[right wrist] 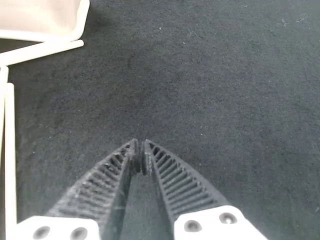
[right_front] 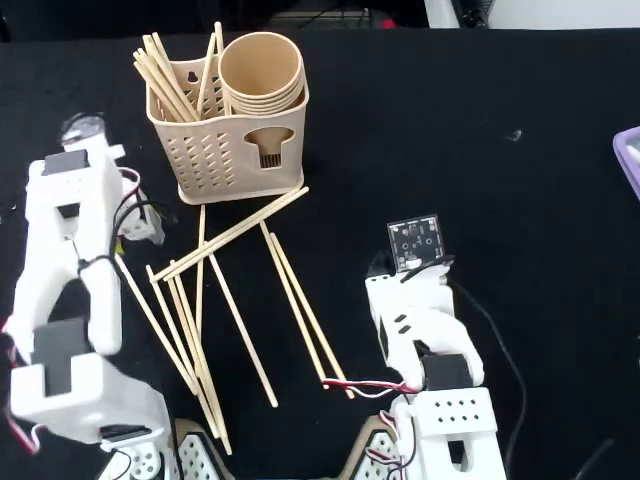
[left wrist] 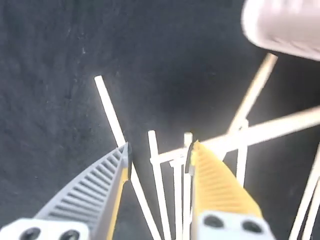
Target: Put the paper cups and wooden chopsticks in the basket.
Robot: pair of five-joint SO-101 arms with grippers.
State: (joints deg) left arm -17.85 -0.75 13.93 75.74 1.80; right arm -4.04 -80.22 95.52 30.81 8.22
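Left jaws open over loose chopsticks [left wrist: 159, 185], my right jaws shut, empty. Paper cups [right_front: 262, 70] and some chopsticks sit in basket [right_front: 225, 160]; many left on table [right_front: 520, 300].

The basket [right_front: 235, 150] is beige, its walls patterned with rows of small holes. The paper cups [right_front: 262, 65] are plain tan. The wooden chopsticks [right_front: 200, 300] are pale, unmarked wood. The table cover [right_front: 500, 180] is black. The left arm [right_front: 70, 230] and right arm [right_front: 420, 320] are white, with red and white wires [right_front: 365, 385]. The left gripper [left wrist: 159, 147] has one grey ribbed finger and one yellow-orange. The right gripper [right wrist: 140, 150] is dark grey and ribbed.
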